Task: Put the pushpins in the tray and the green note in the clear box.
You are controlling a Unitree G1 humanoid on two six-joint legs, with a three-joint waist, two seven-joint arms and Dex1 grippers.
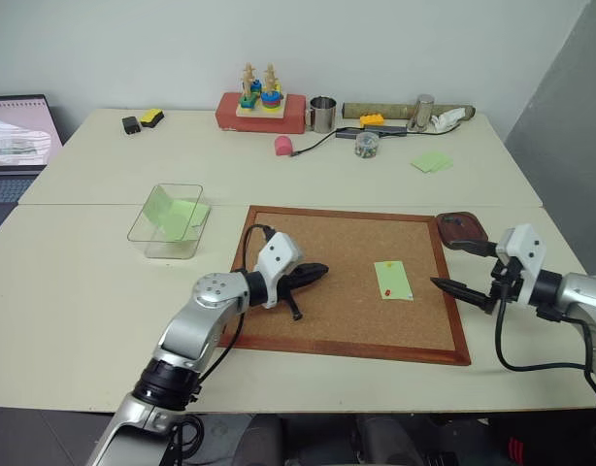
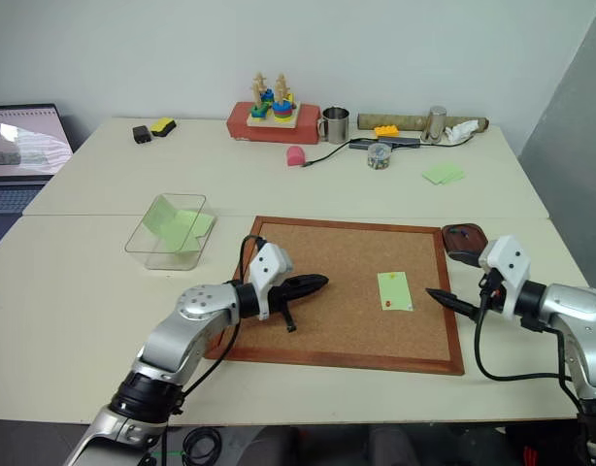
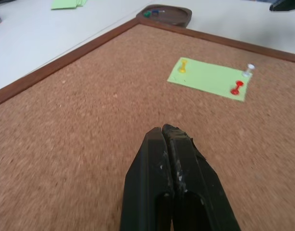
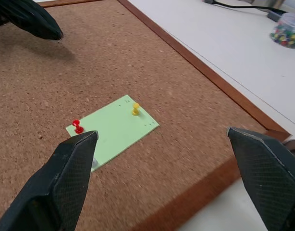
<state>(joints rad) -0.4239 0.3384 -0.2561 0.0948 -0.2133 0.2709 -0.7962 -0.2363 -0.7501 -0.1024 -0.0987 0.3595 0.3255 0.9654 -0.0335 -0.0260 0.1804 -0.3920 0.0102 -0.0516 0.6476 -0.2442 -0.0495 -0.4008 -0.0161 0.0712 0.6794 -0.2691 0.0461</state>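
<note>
- Cork board [image 1: 317, 291], big and wood-framed, lies flat on the pale table [image 1: 75, 311], and pinned on its right half is the small light green paper note [image 1: 393, 280].
- Two tiny pushpins hold that note down: a yellow-headed one [image 3: 183, 66] at one end, a red-headed one [image 3: 237, 87] at the other, with a clear pin [image 3: 248, 70] just beside the red.
- Left gripper [image 1: 313, 274] hovers over the board's middle-left, black fingers pressed together on nothing, tips aimed toward the note.
- Right gripper [image 4: 164, 144] sits at the board's right edge, fingers spread wide, empty.
- Small dark brown wooden tray [image 1: 460, 230] rests just off the board's far right corner.
- Clear plastic box [image 1: 143, 233] stands left of the board, green sheets already inside.
</note>
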